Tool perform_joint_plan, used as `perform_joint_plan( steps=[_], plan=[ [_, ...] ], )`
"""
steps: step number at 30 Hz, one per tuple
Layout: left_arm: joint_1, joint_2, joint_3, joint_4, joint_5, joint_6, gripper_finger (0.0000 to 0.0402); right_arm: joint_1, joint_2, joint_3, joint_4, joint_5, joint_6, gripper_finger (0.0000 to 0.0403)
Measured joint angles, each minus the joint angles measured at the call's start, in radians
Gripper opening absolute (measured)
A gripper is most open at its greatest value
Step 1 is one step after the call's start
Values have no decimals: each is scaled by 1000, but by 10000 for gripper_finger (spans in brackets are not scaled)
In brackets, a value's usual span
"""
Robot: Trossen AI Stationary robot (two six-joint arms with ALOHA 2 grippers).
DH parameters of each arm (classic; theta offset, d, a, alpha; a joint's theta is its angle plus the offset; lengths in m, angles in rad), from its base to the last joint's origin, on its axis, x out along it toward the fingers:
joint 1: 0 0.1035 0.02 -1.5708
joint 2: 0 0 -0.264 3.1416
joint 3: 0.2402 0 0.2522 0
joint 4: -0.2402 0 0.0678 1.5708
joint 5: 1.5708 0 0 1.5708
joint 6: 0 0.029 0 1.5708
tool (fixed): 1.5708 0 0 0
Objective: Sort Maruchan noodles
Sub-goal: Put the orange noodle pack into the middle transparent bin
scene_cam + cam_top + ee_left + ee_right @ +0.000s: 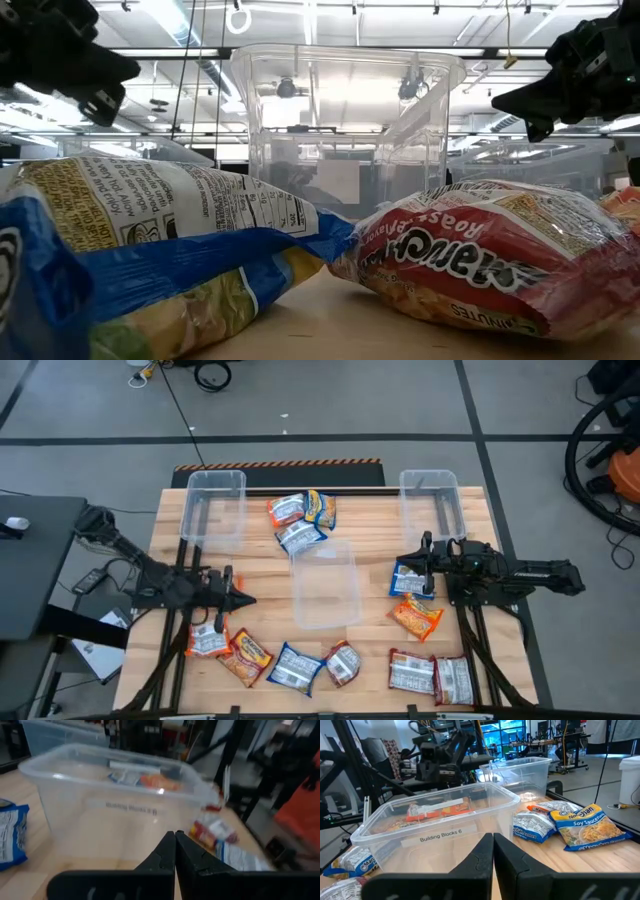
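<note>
The Maruchan noodles (300, 525) lie loose on the desk (370, 510) in three rough groups, none sorted yet: a cluster of three pkts (orange, blue) near the middle of the far edge, a row of mixed blue, orange and dark red pkts along the near edge from the left corner to the right corner, and two more, a blue pkt (410, 581) w/ an orange pkt (415, 617) just beside it, toward the right edge. That scatter looks like a start layout, colours mixed so each must be picked out singly. Three clear bins wait for them: the center bin (325, 585) mid-desk between both arms, probably set there so either arm can reach it, plus the far-left bin (215, 505) and the far-right bin (432, 500) at the far corners. All three appear empty; the colours seen through the center bin's wall in the wrist views are prob. pkts lying behind it, though that is hard to confirm. The left end effector (243, 599) hangs above the desk near the left edge, tips pressed together on nothing, pointing at the center bin. The right end effector (403, 559) hangs near the right edge over the blue pkt, fingers likewise pressed together and empty, also aimed at the center bin.
</note>
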Motion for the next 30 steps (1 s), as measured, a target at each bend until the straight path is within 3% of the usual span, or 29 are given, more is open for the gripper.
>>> perform_joint_plan(
  steps=[8,17,23,30],
  plan=[
    [-187,265,171,-115,-179,-116,3,0,0,0,0,0,0,18],
    [-266,579,499,-505,-199,-235,2,0,0,0,0,0,0,18],
    [-238,699,643,-891,-78,-422,10,0,0,0,0,0,0,18],
    [-82,705,687,-1286,130,-767,41,0,0,0,0,0,0,18]
  ],
)
